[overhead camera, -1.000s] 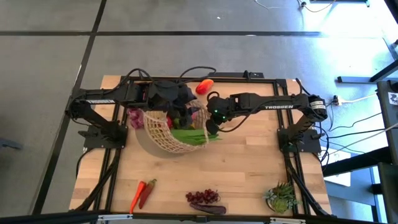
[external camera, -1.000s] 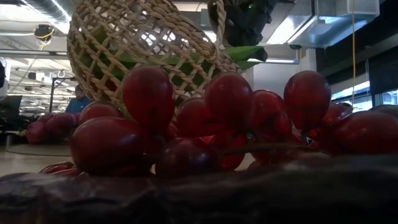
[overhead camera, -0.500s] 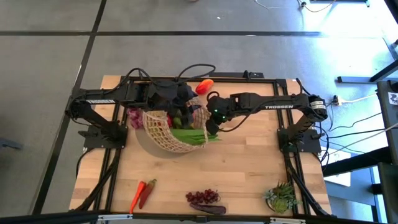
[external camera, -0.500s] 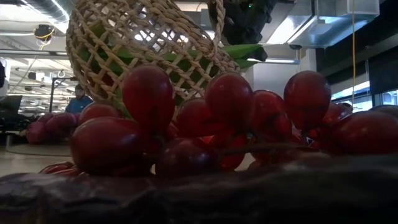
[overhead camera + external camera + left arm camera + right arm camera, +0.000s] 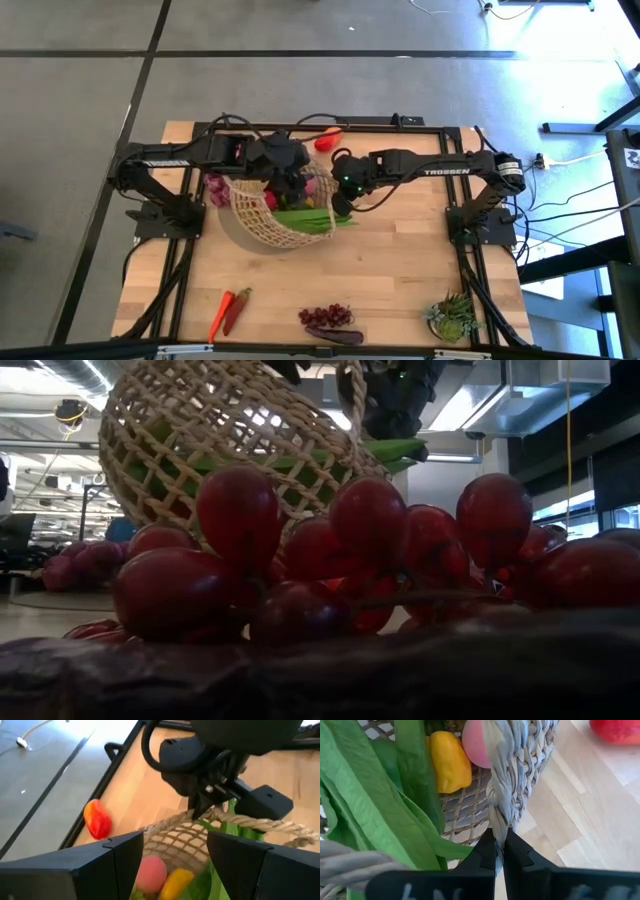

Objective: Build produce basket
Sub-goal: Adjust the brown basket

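I have the basket (image 5: 268, 210) tilted up off the surface (image 5: 400, 270), mouth toward the far edge. My right pincer (image 5: 499, 851) is clenched on its rope handle (image 5: 496, 815), just at the rim. My left pincer (image 5: 175, 852) hangs over the basket's mouth, fingers (image 5: 125, 855) spread and grasping nothing. Inside I see green leaves (image 5: 365, 805), a yellow pepper (image 5: 450, 762) and a pink piece (image 5: 472, 747). A red pepper (image 5: 326, 140) lies beyond the basket; grapes (image 5: 326, 316) and chillies (image 5: 228, 308) lie near the front edge, well apart from both pincers.
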Motion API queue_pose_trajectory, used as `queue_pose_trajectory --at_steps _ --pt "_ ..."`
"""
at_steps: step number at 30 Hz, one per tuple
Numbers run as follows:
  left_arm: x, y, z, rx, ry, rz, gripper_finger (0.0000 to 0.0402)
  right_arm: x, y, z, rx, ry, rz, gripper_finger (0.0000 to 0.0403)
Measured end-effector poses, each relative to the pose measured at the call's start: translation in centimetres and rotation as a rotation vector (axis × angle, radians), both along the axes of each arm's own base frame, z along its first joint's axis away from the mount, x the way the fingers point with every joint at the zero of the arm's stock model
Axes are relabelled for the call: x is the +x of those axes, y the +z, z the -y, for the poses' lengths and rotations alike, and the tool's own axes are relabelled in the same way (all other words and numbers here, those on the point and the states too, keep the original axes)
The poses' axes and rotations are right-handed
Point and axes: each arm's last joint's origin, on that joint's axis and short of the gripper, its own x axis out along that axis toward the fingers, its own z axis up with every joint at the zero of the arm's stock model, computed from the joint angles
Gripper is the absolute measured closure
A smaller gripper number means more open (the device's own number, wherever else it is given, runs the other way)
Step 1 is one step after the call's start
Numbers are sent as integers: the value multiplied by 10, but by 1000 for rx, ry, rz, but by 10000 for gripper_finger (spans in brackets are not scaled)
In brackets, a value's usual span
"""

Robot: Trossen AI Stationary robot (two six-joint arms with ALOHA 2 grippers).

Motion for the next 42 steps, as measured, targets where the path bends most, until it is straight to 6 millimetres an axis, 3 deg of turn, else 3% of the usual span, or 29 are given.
queue_pose_trajectory --at_steps 8,23,37,42 --pt "-1 -6 0 -4 -2 -56 191 0 0 0 -20 16 -4 398" --pt "-6 -12 0 -16 7 -138 191 5 5 1 -29 124 51 306" --pt "-13 -17 -12 -55 91 -199 191 6 75 2 -69 140 148 296" --pt "-13 -17 -13 -69 104 -190 191 3 80 2 -64 173 134 298"
